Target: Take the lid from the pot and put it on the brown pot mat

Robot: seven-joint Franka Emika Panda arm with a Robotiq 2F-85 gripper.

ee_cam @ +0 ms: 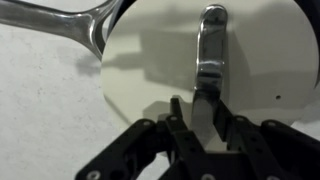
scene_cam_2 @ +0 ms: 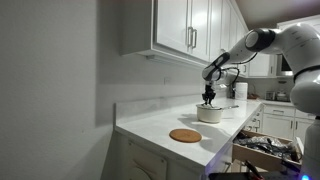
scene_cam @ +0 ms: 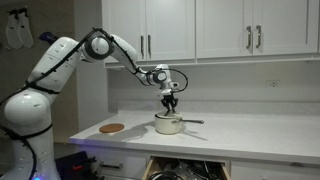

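The cream-white pot (scene_cam: 168, 126) stands on the white counter, its long metal handle (scene_cam: 192, 121) pointing sideways; it also shows in an exterior view (scene_cam_2: 209, 114). The lid (ee_cam: 150, 70) lies on it, pale with a metal strap grip on top. My gripper (ee_cam: 203, 105) reaches straight down onto the lid, its fingers closing on both sides of the grip; it shows in both exterior views (scene_cam: 170, 103) (scene_cam_2: 208, 100). The brown pot mat (scene_cam: 112, 128) (scene_cam_2: 185, 135) lies flat and bare on the counter, well apart from the pot.
White wall cabinets hang above the counter. An open drawer (scene_cam: 185, 170) (scene_cam_2: 265, 150) with utensils juts out below the counter edge. A white appliance (scene_cam_2: 240, 90) stands behind the pot. The pot's handle (ee_cam: 60, 25) runs to the upper left in the wrist view.
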